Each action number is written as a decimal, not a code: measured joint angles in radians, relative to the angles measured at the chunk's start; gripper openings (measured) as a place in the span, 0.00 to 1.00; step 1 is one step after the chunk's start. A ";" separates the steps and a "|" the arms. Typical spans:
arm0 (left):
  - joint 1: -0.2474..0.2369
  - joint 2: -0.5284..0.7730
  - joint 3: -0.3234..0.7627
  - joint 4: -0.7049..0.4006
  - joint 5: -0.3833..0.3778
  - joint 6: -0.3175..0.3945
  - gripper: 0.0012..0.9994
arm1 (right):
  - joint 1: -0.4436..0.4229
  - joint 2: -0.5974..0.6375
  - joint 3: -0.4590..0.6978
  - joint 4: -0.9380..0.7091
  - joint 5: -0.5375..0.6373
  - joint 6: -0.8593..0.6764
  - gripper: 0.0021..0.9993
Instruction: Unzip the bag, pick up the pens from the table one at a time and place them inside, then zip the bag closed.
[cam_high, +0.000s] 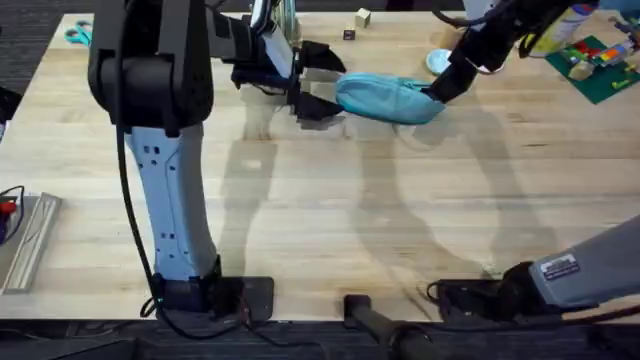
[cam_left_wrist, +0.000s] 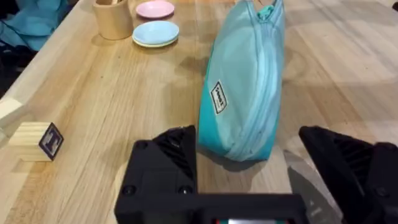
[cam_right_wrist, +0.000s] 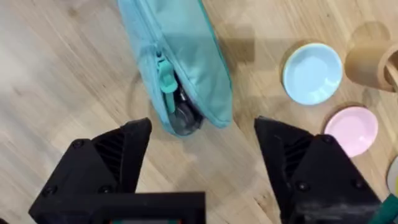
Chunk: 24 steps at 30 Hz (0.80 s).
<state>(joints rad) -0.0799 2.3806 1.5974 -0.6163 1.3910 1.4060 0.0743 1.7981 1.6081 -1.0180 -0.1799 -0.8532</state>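
Observation:
The teal bag (cam_high: 390, 98) lies on its side on the table (cam_high: 320, 210), at the far middle. My left gripper (cam_high: 318, 82) is open at the bag's left end, and in the left wrist view that end of the bag (cam_left_wrist: 245, 93) sits between the black fingers (cam_left_wrist: 165, 165) without touching them. My right gripper (cam_right_wrist: 202, 149) is open just off the bag's right end. There the teal zipper pull (cam_right_wrist: 166, 81) hangs beside a small gap in the bag (cam_right_wrist: 180, 50), with something dark inside. The pens are hidden.
A light-blue dish (cam_right_wrist: 312, 73), a pink dish (cam_right_wrist: 352, 129) and a wooden cup (cam_right_wrist: 373, 62) stand just behind the bag's right end. A lettered wooden block (cam_left_wrist: 37, 140) lies near my left gripper. A green plate with bricks (cam_high: 600, 65) is at the far right.

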 joint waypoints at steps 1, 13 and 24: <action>0.000 0.000 0.000 0.000 0.000 0.000 0.99 | 0.004 0.000 0.000 0.000 0.000 0.000 1.00; 0.000 0.000 0.000 -0.042 -0.022 0.000 0.99 | 0.040 0.000 0.037 -0.024 -0.006 0.000 1.00; -0.008 -0.127 0.001 -0.210 -0.169 0.000 0.99 | 0.038 -0.064 0.154 -0.123 -0.062 0.000 1.00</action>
<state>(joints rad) -0.0875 2.2538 1.5987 -0.8267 1.2217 1.4063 0.1120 1.7345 1.7625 -1.1406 -0.2419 -0.8530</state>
